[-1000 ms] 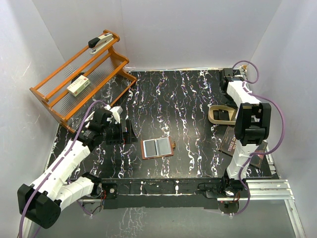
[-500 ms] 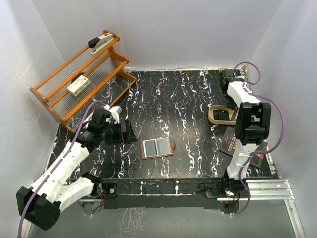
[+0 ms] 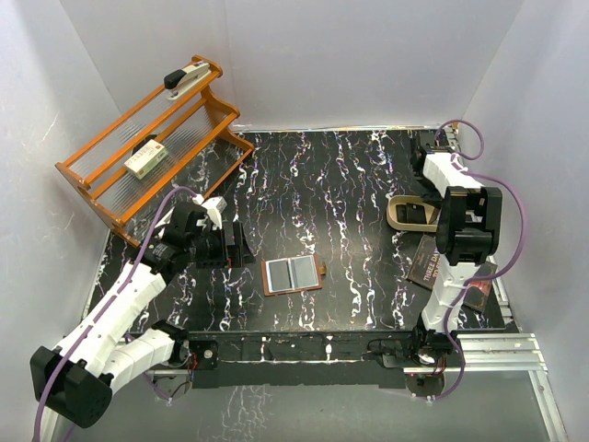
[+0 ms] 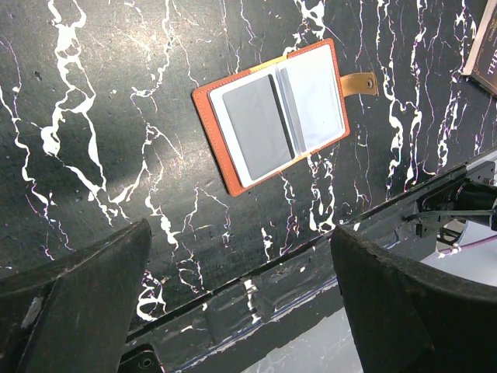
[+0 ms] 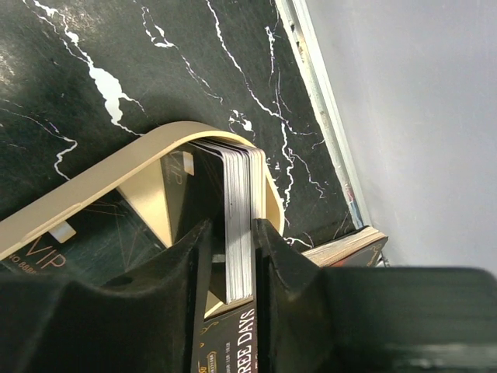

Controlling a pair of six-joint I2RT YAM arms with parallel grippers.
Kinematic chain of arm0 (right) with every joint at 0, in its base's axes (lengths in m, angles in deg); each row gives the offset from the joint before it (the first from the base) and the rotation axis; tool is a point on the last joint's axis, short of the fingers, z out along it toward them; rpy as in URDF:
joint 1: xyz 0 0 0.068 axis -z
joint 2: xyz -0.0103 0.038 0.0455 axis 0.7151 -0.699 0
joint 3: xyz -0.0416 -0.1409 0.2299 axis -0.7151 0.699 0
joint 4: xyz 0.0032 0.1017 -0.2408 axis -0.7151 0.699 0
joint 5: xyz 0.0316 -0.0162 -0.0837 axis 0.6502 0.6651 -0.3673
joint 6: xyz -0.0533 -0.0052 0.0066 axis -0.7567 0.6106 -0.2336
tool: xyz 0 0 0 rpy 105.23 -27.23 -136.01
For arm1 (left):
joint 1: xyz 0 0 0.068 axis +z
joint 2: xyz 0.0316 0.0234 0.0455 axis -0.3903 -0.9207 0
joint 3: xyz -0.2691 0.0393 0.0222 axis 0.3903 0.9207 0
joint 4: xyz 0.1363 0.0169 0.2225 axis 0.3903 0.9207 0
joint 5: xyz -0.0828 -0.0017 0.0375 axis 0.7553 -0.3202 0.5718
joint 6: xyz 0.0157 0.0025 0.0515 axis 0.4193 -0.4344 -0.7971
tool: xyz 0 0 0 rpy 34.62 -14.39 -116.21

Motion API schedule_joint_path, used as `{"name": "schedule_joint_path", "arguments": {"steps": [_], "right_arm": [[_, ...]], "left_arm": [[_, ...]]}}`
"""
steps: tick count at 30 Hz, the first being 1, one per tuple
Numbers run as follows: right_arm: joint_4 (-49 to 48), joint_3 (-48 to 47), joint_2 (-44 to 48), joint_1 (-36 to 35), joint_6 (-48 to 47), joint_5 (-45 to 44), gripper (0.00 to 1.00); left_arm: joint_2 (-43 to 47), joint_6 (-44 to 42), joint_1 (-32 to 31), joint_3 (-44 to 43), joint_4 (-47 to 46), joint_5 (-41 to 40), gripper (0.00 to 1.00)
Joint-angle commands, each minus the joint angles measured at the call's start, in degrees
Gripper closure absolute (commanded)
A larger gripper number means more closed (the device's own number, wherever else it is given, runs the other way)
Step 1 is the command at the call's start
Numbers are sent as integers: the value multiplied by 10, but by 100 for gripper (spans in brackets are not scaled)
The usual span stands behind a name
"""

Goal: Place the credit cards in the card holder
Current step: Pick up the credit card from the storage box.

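- One card holder lies spread open at mid-desk. A grey card sits in one pocket; the other reads pale, contents unclear.
- Many credit cards are left to move, stacked on edge in a tan curved stand at the desk's right. The task is judged early.
- Right fingers: narrowly apart, straddling that stack; whether they pinch it cannot be told.
- Left fingers: wide apart, empty; holder near, untouched.

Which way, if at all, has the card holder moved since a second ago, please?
No. The card holder lies at the same spot relative to the table's near edge in the top view.
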State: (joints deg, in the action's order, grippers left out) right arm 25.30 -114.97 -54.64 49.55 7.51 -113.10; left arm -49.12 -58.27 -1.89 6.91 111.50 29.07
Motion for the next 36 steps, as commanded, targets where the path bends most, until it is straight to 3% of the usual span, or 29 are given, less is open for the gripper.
{"name": "schedule_joint_path", "arguments": {"steps": [1, 12, 20, 36], "right_arm": [[-22, -2, 12, 4, -3, -19, 79], [-25, -16, 27, 5, -9, -3, 100], [-10, -20, 55, 2, -1, 62, 100], [26, -15, 105, 1, 10, 76, 100]], "left_arm": [[7, -4, 1, 0, 1, 2, 1], [6, -4, 1, 0, 1, 2, 1], [9, -3, 1, 1, 2, -1, 1], [13, 0, 1, 2, 8, -2, 1]]}}
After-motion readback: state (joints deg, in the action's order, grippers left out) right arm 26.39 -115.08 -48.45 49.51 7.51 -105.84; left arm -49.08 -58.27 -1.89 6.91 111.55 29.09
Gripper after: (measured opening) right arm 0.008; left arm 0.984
